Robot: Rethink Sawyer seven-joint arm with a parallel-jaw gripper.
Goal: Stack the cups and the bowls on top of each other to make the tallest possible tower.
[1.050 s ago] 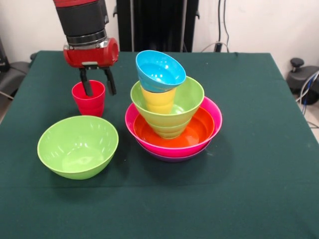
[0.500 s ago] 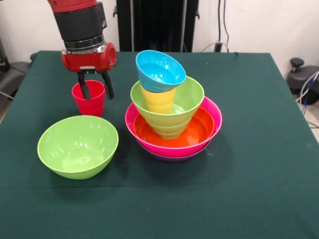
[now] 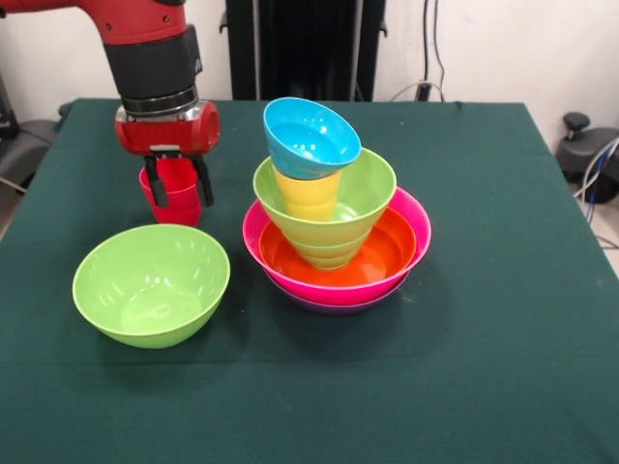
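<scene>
My gripper (image 3: 178, 190) is down over the red cup (image 3: 181, 207) at the left of the green table. Its two dark fingers (image 3: 155, 190) stand apart, open, across the cup's upper part. The tower stands to the right. At its bottom a purple bowl (image 3: 334, 307) shows only as a thin edge. Above it come a hot pink bowl (image 3: 419, 232), an orange bowl (image 3: 392, 253) and a lime green bowl (image 3: 368, 188). A yellow cup (image 3: 308, 196) stands in that green bowl, with a tilted sky blue bowl (image 3: 311, 137) on top. A second large lime green bowl (image 3: 150, 282) lies loose in front of the red cup.
A black stand (image 3: 290, 48) rises behind the table's far edge. Cables and a dark object (image 3: 595, 164) lie off the table's right side. The dark green cloth (image 3: 484, 367) covers the whole table.
The gripper has come lower and a little to the left over the red cup. Its fingers, which hung above the rim, now reach down the cup's sides. The tower has not moved.
</scene>
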